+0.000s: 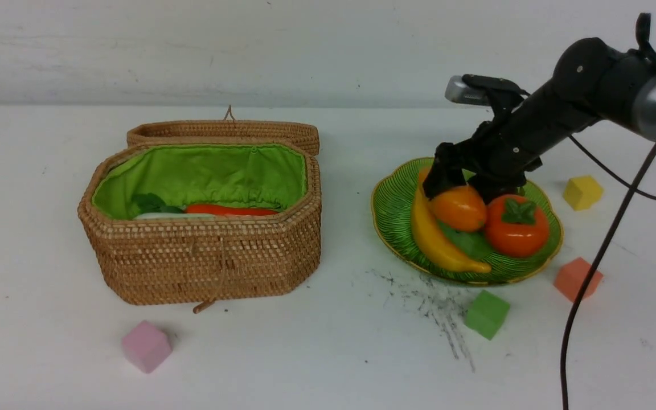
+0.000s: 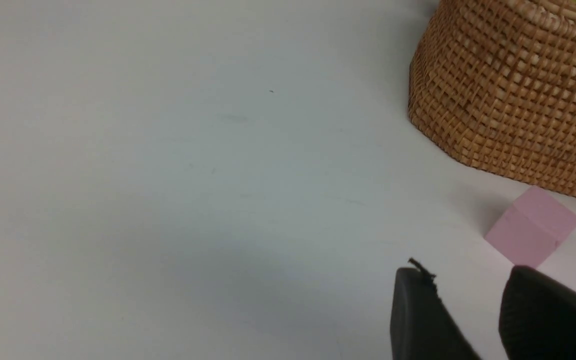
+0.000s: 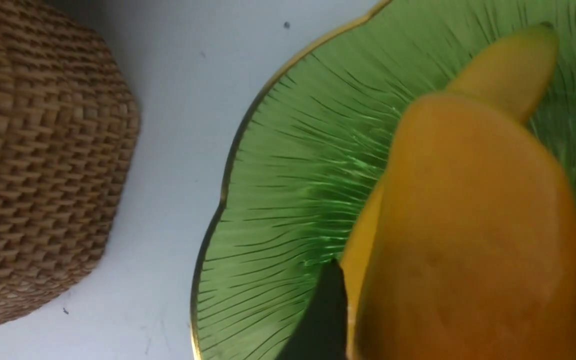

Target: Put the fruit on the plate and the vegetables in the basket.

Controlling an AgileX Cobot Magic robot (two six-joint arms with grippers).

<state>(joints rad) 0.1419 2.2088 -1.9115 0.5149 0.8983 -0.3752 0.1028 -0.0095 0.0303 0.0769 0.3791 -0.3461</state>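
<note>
Your right gripper (image 1: 458,191) straddles the mango (image 1: 459,207) on the plate (image 1: 388,210), jaws spread, grip unclear; left gripper (image 2: 468,320) part-open, empty. Nearly finished.

arm (image 1: 538,128): matte black, rounded joint housings
wrist ring (image 1: 655,99): grey metal band
cable (image 1: 595,267): thin, black, hanging loose

The mango (image 3: 473,240) is blurred and cut off at the lower right; the gripper (image 1: 459,188) hides the plate's (image 1: 396,205) far side.
</note>
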